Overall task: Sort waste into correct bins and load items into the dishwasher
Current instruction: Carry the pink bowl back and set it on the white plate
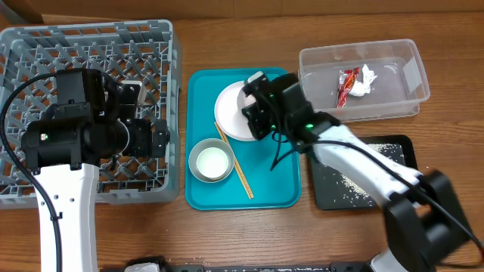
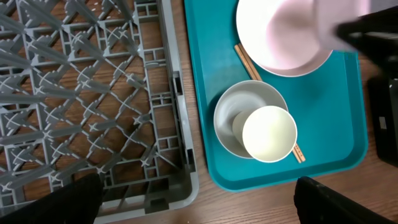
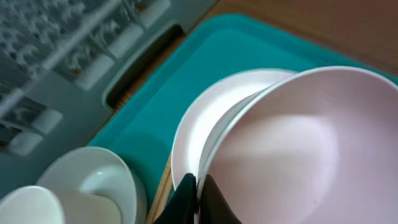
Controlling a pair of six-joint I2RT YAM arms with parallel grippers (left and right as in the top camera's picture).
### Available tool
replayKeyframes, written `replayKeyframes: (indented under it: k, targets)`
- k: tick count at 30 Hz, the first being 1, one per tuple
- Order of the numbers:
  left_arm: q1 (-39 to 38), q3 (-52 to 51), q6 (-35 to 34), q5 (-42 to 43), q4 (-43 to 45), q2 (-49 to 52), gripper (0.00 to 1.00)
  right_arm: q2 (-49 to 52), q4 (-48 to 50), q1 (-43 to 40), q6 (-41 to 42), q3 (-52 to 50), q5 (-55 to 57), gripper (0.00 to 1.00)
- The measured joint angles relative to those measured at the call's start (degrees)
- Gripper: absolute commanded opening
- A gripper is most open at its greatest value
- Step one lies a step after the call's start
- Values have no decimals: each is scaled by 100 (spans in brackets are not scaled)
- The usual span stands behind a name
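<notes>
**Pale pink bowl pinched at the rim above the plate, dish rack away to the left**

The right tool [image 3: 199, 196] is pressed onto the rim of a pale pink bowl [image 3: 292, 143], one finger inside the wall and one outside. The bowl tilts above the round white plate [image 1: 227, 113], which lies at the far end of the teal tray [image 1: 272, 181]; whether bowl and plate touch cannot be told. The second bowl [image 2: 230, 112] sits at the tray's near left with the small white cup [image 2: 268, 133] standing in it. The chopsticks [image 1: 240, 174] lie beside it, their long axis running diagonally from the plate toward the tray's near edge.

The grey dish rack [image 1: 45, 45] lies to the left of the held bowl, just beyond the tray's left edge. The left tool [image 1: 160, 140] hovers over the rack's right-hand part, its fingers [image 2: 68, 202] spread wide and holding nothing. The left arm is thus nearer the rack, but the right arm has the bowl, and the likely next move is to release it onto the plate.

The red wrapper [image 1: 348, 85] with its tissue lies in the clear tub [image 1: 393, 98]. Rice grains [image 1: 352, 181] lie on the black tray [image 1: 401, 147], to the right of the teal tray.
</notes>
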Motion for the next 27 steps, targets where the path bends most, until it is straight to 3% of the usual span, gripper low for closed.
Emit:
replayKeyframes:
  k: [5,8,10,14,15,16,20,27]
  targets:
    - [0,0,0,0,-2,0,100,525,28,166,-26,0,33,4]
    - [0,0,0,0,-2,0,100,538,-20,221,-20,22,39,24]
    - [0,0,0,2,-4,0,100,535,-295,223,-35,118,59,27]
    - [0,0,0,2,-9,0,100,518,-1475,166,-44,695,74,36]
    - [0,0,0,2,-13,0,100,501,-1781,138,-52,881,70,41]
    - [0,0,0,4,-11,0,100,472,-2146,96,-31,1150,76,55]
    - [0,2,0,2,-13,0,100,256,-3429,-61,-9,2111,61,70]
    - [0,2,0,0,-9,0,100,-308,-4227,-33,378,2621,-444,70]
